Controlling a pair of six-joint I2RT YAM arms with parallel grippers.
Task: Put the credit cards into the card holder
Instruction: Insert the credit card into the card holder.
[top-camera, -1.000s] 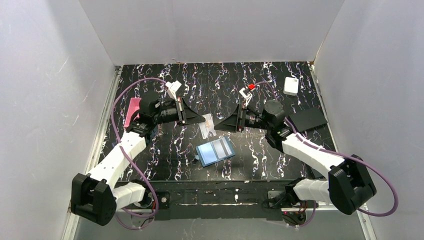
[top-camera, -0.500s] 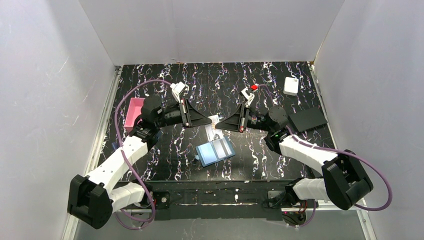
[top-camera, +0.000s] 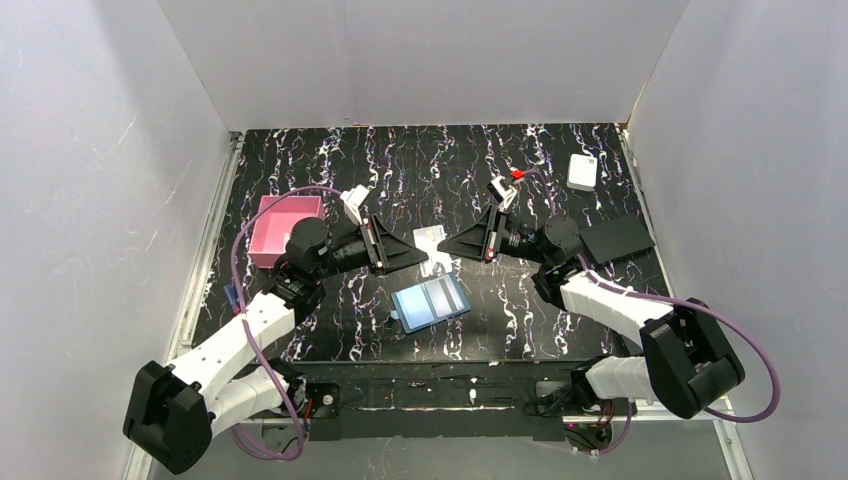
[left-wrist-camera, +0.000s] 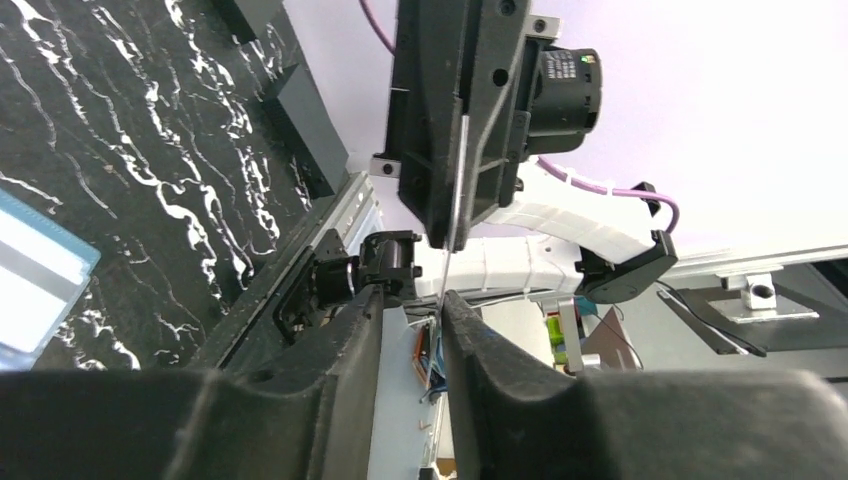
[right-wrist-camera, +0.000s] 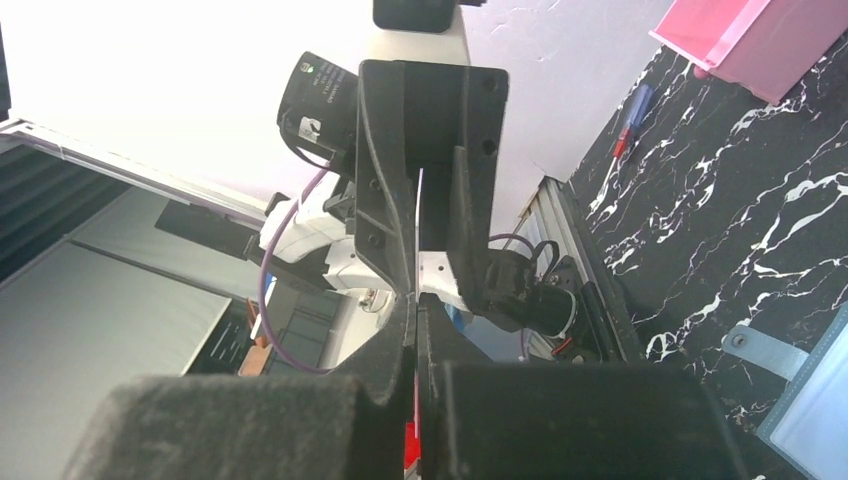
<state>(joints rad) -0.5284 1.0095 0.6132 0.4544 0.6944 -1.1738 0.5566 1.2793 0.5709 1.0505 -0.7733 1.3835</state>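
"Teal wallet (top-camera: 432, 303) first. Where is it?"

"Lying open on the black marbled table (top-camera: 330, 160), striped pockets up, nearer the arm bases than either gripper."

"And the card (top-camera: 430, 236)?"

"Held off the table, between the two arms and just beyond the wallet. The right gripper (right-wrist-camera: 415, 312) is clamped tight on one end of it."

"Does the left gripper (left-wrist-camera: 412, 318) hold it too?"

"Its fingers (left-wrist-camera: 330, 360) stand apart, and the card's other end runs through the gap. I cannot tell whether it brushes one finger."

"Anything else?"

"A pink tray (top-camera: 283, 225) sits at the table's left side, beside the left arm, well apart from the wallet."
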